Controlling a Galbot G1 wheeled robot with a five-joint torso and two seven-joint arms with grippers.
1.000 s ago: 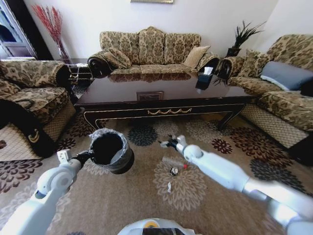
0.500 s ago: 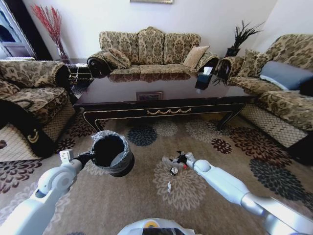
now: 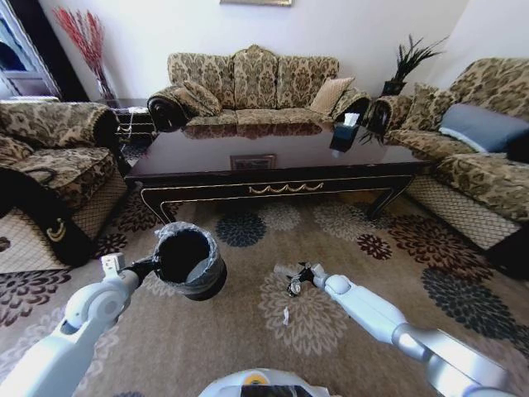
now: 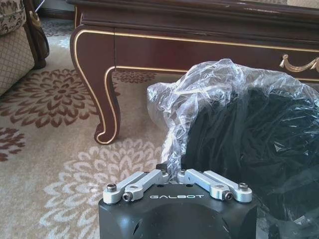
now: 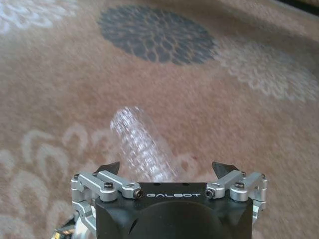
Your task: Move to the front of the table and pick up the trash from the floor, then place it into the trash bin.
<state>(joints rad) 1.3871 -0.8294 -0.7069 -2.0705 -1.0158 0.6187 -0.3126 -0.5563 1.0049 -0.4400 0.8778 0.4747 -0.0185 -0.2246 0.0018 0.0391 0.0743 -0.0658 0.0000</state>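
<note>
Two tools are at work over the floor (image 3: 207,356), a tan carpet with flower medallions. Nearest, on the left, the left tool (image 4: 172,175) is pinched tight on the rim of the trash bin (image 3: 188,260), a small black bucket with a crinkled liner, and holds it up above the carpet, its mouth tilted toward the robot. To the right and a little farther, the right tool (image 3: 302,274) is low over the carpet with its fingers (image 5: 108,168) spread wide on either side of the clear bottle (image 5: 142,145), which lies flat between them. Just beside that tool, on its near side, a small round dark cap (image 3: 293,289) sits on a cream medallion, and a small white scrap (image 3: 285,315) lies nearer still. Beyond all this stands the coffee table (image 3: 273,161), low, glossy and dark, with gold scroll trim on its front and curved legs. A dark tissue box (image 3: 345,133) stands on its far right part.
</note>
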